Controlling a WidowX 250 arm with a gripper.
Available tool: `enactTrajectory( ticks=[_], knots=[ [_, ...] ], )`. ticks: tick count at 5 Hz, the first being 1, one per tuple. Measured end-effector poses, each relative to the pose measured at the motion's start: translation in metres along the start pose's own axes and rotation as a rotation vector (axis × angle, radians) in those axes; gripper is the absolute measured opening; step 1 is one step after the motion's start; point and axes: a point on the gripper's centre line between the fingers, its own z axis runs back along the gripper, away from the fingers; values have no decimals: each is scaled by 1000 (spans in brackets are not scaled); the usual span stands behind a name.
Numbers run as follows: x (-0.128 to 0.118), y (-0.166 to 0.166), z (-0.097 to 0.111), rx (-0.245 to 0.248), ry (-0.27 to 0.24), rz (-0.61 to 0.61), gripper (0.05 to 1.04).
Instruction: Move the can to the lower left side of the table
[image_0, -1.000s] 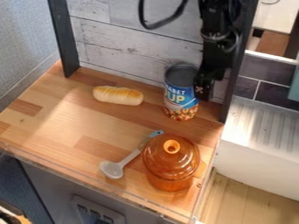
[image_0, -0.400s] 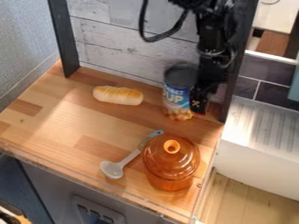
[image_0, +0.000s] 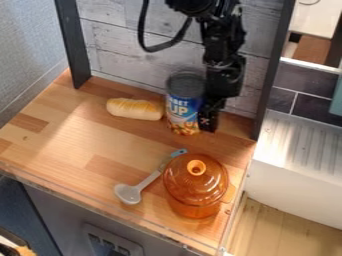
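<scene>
Standing near the bread (image_0: 135, 109) at upper centre, the can (image_0: 182, 107) has the gripper (image_0: 208, 120) close on its right, grasping or not I can't tell, with most of the way to the table's (image_0: 63, 142) lower left to go

The light is bright and mostly soft; a pale sheen washes across the left part of the tabletop (image_0: 70, 132), and small glints sit on the pot (image_0: 196, 185); the white ribbed surface (image_0: 294, 145) at right shows bright, streaky reflections. The arm (image_0: 224, 65) is near-black with faint highlights; the cabinet front (image_0: 57, 210) is dimmer, in shade.
</scene>
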Motion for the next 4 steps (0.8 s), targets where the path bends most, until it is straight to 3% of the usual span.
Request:
enactTrajectory(
  ticks=[1, 4],
  knots=[
    [-13, -2, 9, 24, 9, 46, 1001],
    [-56, 1, 8, 42, 71, 163, 1001]
  ],
)
